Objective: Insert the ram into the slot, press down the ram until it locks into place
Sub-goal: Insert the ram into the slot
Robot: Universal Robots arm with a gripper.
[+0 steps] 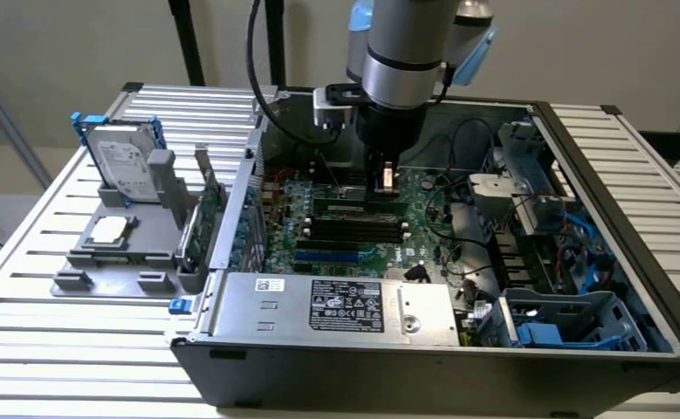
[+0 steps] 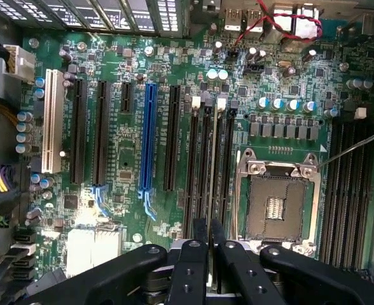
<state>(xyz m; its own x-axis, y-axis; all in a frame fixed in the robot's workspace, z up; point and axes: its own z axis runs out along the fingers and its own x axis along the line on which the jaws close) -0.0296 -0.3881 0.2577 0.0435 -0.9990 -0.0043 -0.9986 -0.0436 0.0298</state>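
My gripper [image 1: 383,185] reaches down into the open computer case over the motherboard [image 1: 316,196]. Its two black fingers [image 2: 192,254] stand nearly together, shut on the top edge of the ram [image 2: 212,166], which the wrist view sees edge-on as a thin line. The ram [image 1: 352,208] hangs upright above one slot of the bank of black slots [image 2: 194,165] beside the processor socket. White latches [image 2: 221,101] mark the far ends of these slots. The stick is not yet in its slot.
A blue socket [image 2: 148,136] and black card sockets lie to one side, the silver processor socket [image 2: 276,206] and another bank of black slots [image 2: 349,184] to the other. Power supply [image 1: 328,305], case walls and cables [image 1: 468,188] surround the board. A hard drive [image 1: 124,161] stands outside on a grey holder [image 1: 119,253].
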